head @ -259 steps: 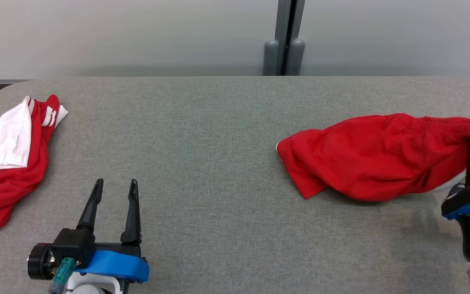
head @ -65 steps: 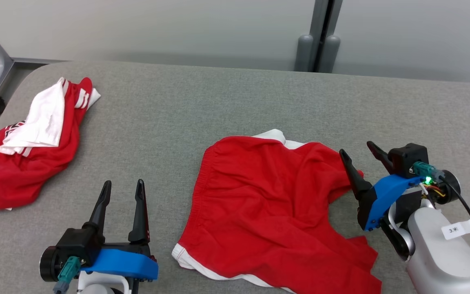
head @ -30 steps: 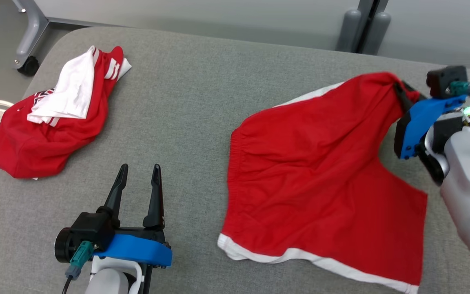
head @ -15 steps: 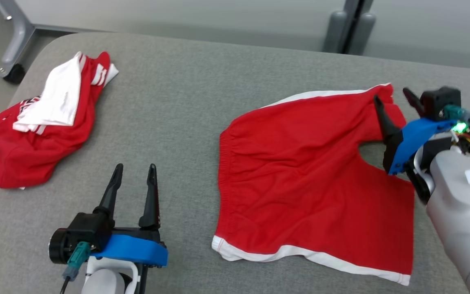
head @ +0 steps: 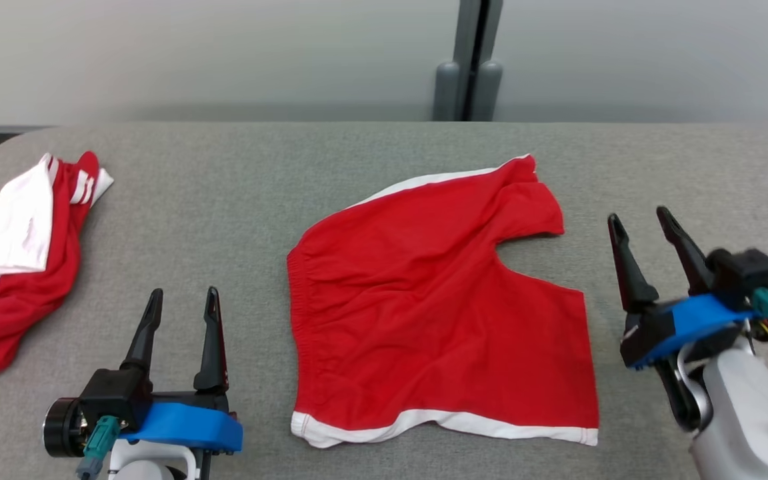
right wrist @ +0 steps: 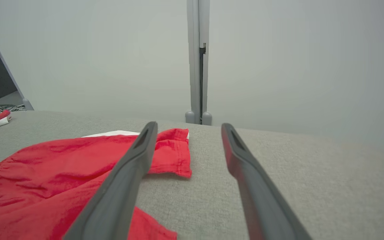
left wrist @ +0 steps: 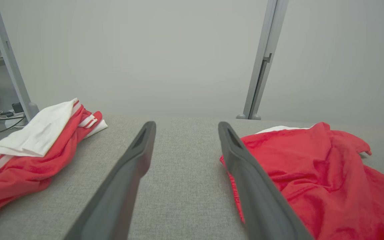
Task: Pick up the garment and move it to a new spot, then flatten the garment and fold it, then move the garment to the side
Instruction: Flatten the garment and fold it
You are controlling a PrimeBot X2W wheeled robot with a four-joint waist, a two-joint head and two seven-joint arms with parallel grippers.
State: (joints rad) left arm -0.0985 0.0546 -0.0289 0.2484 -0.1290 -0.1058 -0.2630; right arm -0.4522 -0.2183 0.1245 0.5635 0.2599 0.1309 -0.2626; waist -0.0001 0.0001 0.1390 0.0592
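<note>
Garment: red shorts (head: pixel 437 307) flat on desk (head: pixel 357 160); ungripped
Left pincer (head: pixel 183 293): apart; empty
Right pincer (head: pixel 639 215): apart; empty; beside shorts
Surroundings: clothing heap (head: pixel 17 267), desk's left end

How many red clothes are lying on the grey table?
2. The red fabric shorts with white trim lie spread in the middle; a crumpled red-and-white garment sits at the left edge of the grey table, partly cut off, and may hide more.
</note>
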